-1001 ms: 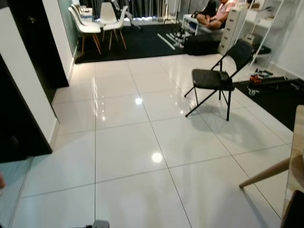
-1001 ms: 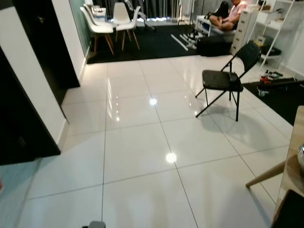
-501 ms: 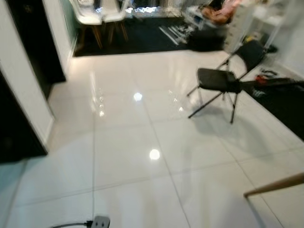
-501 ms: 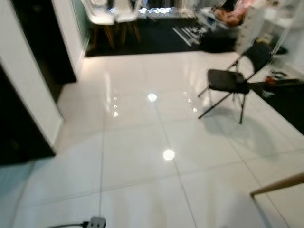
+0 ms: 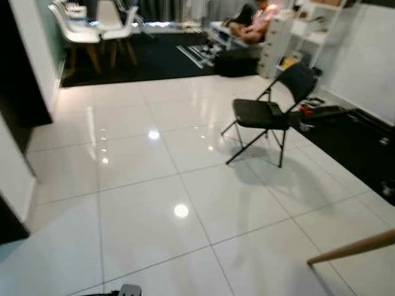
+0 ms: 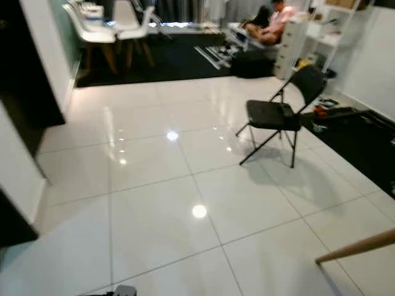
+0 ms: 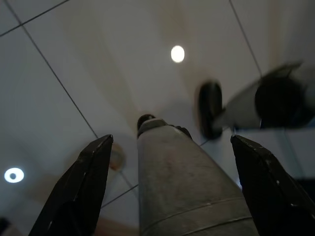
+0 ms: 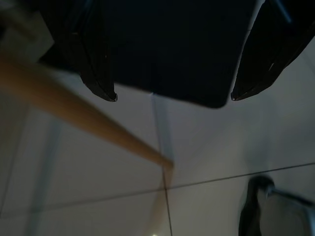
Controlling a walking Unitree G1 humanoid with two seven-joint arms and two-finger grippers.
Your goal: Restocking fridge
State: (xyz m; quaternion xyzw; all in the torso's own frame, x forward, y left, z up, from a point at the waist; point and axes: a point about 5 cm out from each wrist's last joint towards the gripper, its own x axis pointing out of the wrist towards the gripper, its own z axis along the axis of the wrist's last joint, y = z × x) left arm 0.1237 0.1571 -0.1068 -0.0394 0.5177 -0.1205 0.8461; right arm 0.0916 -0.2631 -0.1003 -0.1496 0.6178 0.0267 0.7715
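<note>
In the left wrist view my left gripper (image 7: 172, 138) hangs over the white floor with nothing between its two black fingers (image 7: 86, 187), a grey wheeled leg of the base below on the tiles. In the right wrist view my right gripper (image 8: 172, 97) has a flat dark object (image 8: 172, 49) with a rounded corner spanning the gap between its fingers (image 8: 98, 73). What that object is cannot be made out. A wooden leg (image 8: 74, 105) runs across the floor below it.
A glossy white tiled floor (image 5: 154, 216) stretches ahead. A black folding chair (image 5: 268, 114) stands to the right, black mats (image 5: 364, 154) beyond it. White chairs (image 5: 92, 31) and a seated person (image 5: 256, 15) are at the back. A wall (image 5: 12, 166) is left, a wooden leg (image 5: 352, 246) lower right.
The whole picture has shifted, so my head has moved: the left wall and the table edge at the right have slid out toward the borders. Chair and floor stay put.
</note>
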